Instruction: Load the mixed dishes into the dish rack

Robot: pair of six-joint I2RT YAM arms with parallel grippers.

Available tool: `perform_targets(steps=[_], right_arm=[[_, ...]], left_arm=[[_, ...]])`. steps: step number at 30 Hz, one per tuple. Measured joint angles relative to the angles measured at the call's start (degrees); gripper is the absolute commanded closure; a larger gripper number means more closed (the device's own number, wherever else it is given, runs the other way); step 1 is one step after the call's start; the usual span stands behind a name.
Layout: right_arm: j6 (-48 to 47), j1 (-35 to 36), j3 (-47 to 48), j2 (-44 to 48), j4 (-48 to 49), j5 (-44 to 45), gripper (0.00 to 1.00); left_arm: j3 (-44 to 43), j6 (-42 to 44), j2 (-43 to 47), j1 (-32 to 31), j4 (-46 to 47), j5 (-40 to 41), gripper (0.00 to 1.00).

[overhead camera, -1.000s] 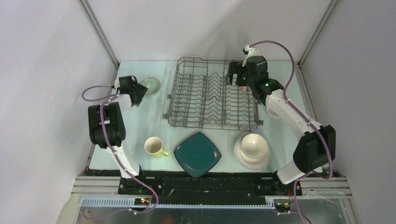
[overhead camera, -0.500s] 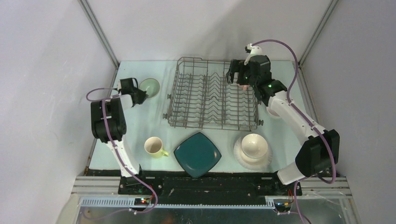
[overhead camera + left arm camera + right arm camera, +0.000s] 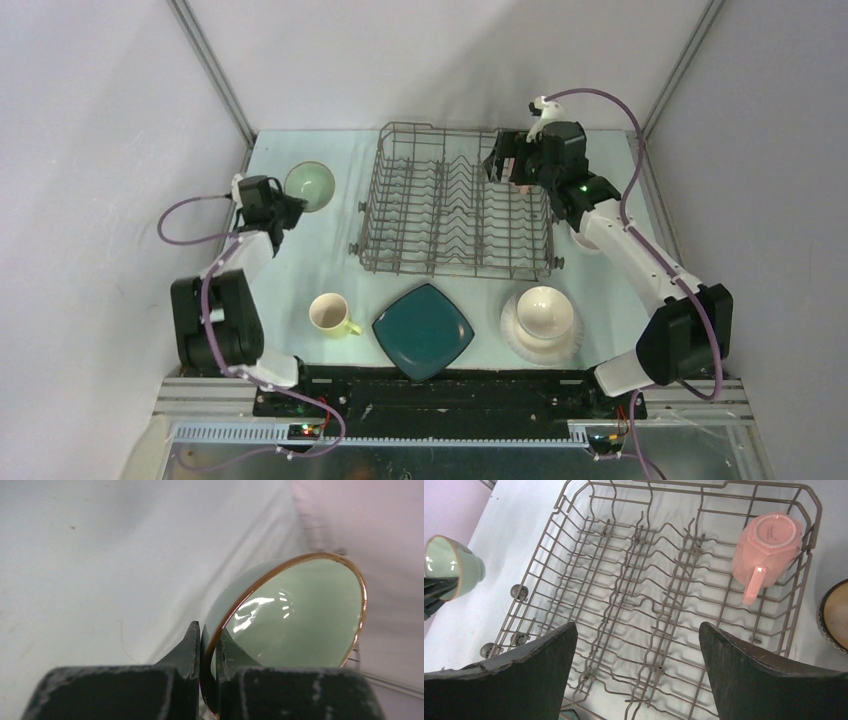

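My left gripper [image 3: 287, 206] [image 3: 207, 636] is shut on the rim of the pale green bowl [image 3: 309, 185] [image 3: 295, 615], one finger inside and one outside. The bowl is held in the air over the far left of the table. It also shows in the right wrist view as the green bowl [image 3: 449, 565]. The grey wire dish rack [image 3: 455, 268] [image 3: 639, 580] stands at the back middle. A pink mug [image 3: 769, 547] lies upside down in its far right corner. My right gripper [image 3: 506, 160] [image 3: 636, 625] hovers open above that corner, holding nothing.
Along the near edge are a yellow-green mug [image 3: 330, 314], a dark teal square plate [image 3: 424, 331], and a white bowl [image 3: 545, 310] sitting on a white round plate [image 3: 516, 342]. A brown bowl [image 3: 836, 615] sits just right of the rack. Walls enclose the table.
My left gripper closed on the green bowl's rim and lifted the bowl off the table, shifting it slightly left. The right gripper drew back a little from the rack, still open.
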State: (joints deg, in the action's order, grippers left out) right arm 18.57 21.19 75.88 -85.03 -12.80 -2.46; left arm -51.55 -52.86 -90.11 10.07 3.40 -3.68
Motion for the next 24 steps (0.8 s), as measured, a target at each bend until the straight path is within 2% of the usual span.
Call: perform_targets(steps=[7,14,19,24], right_arm=[[1.0,0.0,-0.7,1.6,1.1,-3.5,0.03],[2.7,0.7,-3.8,5.5,5.3,-10.2,0.01],[4.9,2.4,-6.9,8.3,10.9,-17.0,0.0],[11.1,4.0,-9.2,8.2,20.4,-25.7,0.0]], left_arm=[[7.5,-4.7,15.0,-1.0,4.7,-3.7,1.0],[9.5,-9.7,24.3,-12.3,6.3,-6.6,1.0],[9.5,-13.4,26.8,-16.9,10.6,-10.0,1.0],[9.5,-16.8,25.4,-20.2,14.8,-11.7,1.0]])
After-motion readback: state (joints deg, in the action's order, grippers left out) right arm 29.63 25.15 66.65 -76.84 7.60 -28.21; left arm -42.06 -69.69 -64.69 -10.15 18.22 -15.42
